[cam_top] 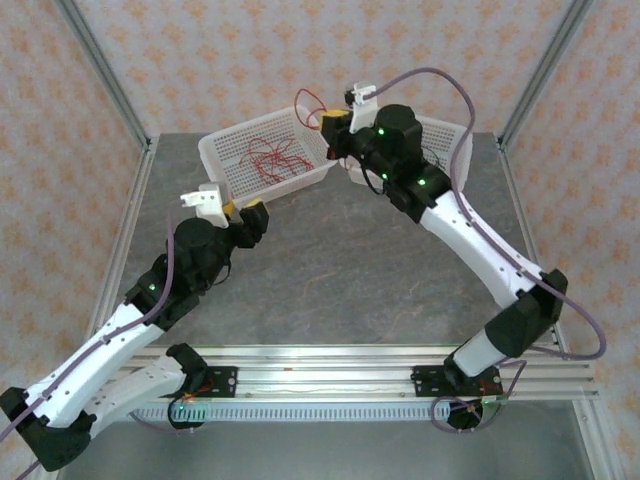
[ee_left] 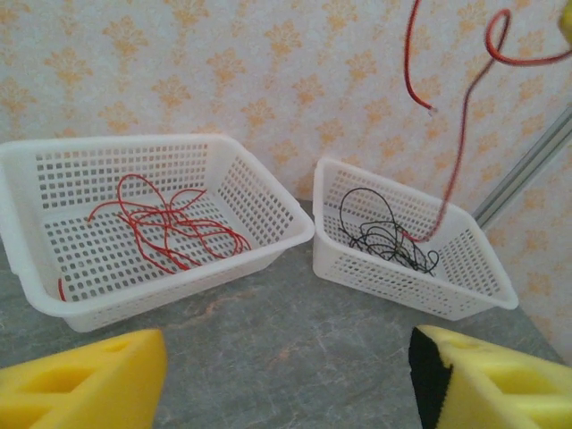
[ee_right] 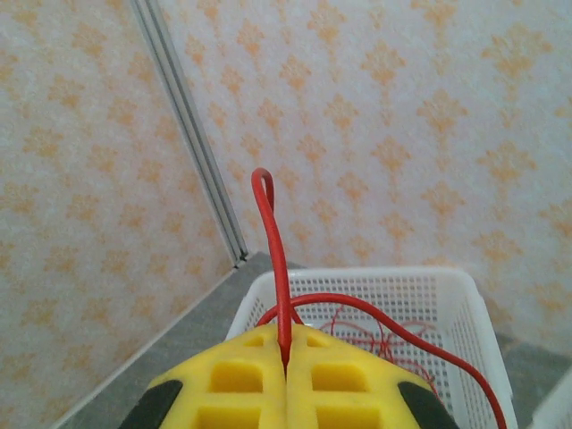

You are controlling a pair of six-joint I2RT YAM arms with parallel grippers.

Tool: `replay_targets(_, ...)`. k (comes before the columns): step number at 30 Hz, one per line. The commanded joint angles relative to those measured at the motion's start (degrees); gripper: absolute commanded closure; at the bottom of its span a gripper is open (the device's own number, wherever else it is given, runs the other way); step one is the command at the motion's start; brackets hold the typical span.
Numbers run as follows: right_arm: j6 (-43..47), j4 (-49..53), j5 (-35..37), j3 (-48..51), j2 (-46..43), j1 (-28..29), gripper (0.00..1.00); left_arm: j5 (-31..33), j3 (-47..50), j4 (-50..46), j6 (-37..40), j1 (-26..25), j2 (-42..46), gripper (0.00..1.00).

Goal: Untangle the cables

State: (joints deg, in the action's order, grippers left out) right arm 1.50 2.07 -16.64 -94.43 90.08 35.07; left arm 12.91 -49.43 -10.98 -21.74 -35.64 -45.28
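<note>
Your right gripper (ee_right: 286,353) is closed on a red cable (ee_right: 271,232). The strand is pinched in the seam between the two yellow fingers, and it stands up from them in a narrow loop. From the grip, another stretch of the same cable arcs away and down to the right. In the top view you can see this gripper raised above the bench (cam_top: 330,270), over the gap between the two white baskets.

From your left wrist camera, the held red cable hangs down from the upper right. One short end dangles free in the air. The longer run drops into the right basket (ee_left: 402,286), where it meets the heap of black cables (ee_left: 384,239) on the floor of that basket. You cannot tell from here whether it is caught in them or only resting against them.

The left basket (ee_left: 134,147) holds a loose tangle of red cables (ee_left: 170,223), lying on its floor and well apart from the black ones.

Your left gripper (ee_left: 286,380) has its fingers spread wide with nothing between them. It is high over the bench, short of both baskets and facing them.
</note>
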Motion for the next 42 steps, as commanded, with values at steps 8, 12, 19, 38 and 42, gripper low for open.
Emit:
replay_targets(8, 3.9, -13.8, -9.4, -16.9, 19.8, -3.7, 1.0, -0.4, 0.1, -2.1, -1.3, -0.3, 2.3, 0.15)
replay_targets(12, 3.4, -11.5, -12.0, -29.1, 31.5, -4.6, 1.0, -0.7, -0.2, -2.4, -1.6, -0.2, 2.1, 0.13)
replay_targets(19, -0.4, -5.6, -14.4, -52.3, 52.1, -5.1, 1.0, 0.3, -0.6, -2.6, -1.4, -0.2, 1.2, 0.13)
replay_targets(38, -1.1, 0.8, -2.9, -48.1, 62.6, -3.0, 0.83, 2.9, -1.4, -4.6, -0.4, -0.2, 1.7, 0.13)
replay_targets(42, 0.0, 2.5, -1.3, -48.5, 63.3, -2.6, 0.77, 2.9, -1.5, -5.4, -0.8, -0.2, 1.9, 0.13)
